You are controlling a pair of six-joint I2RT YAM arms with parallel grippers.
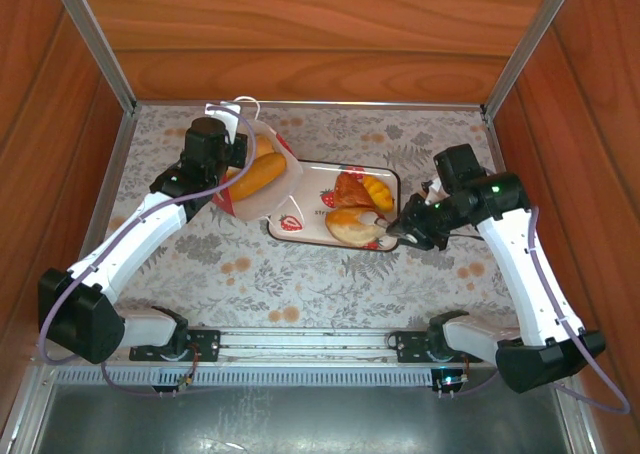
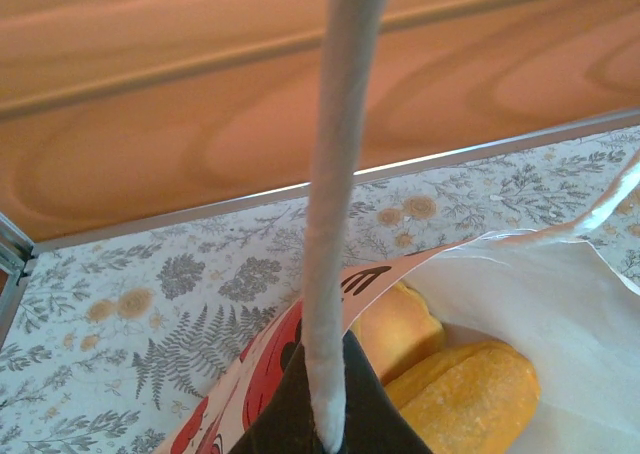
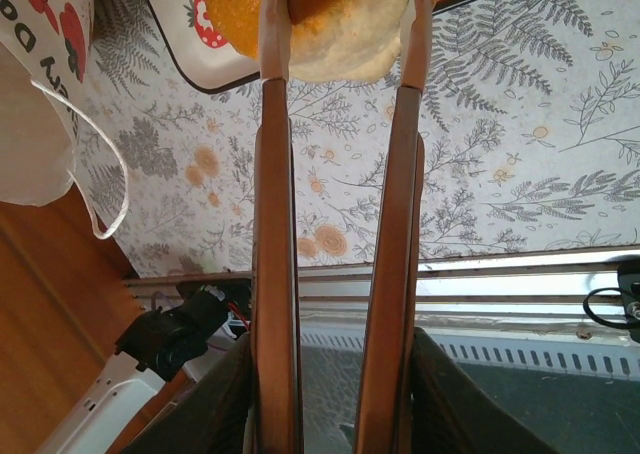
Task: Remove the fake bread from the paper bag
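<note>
Wooden walls all round, flowered desk [image 1: 250, 274] below, and we're mid-play. My right fingers [image 3: 275, 224] are clamped on a pale golden roll [image 3: 345, 34], pinching it at their tips right over the near rim of the strawberry tray [image 1: 315, 214]. Whether it's touching down or just clear, I can't tell. Two more pastries [image 1: 362, 189] sit just behind it on the tray. The smart move, I reckon, is to set it on a bare patch, open gently and back straight off without nudging them. Over on the other side, my left fingers [image 2: 375, 414] are shut on the white cord handle [image 2: 330, 224] of the paper bag [image 1: 258, 202], which leans mouth-first toward the tray. Orange loaves [image 2: 470, 399] lie inside, so there's more to fetch. Best hold that handle taut so the mouth gapes wide.
</note>
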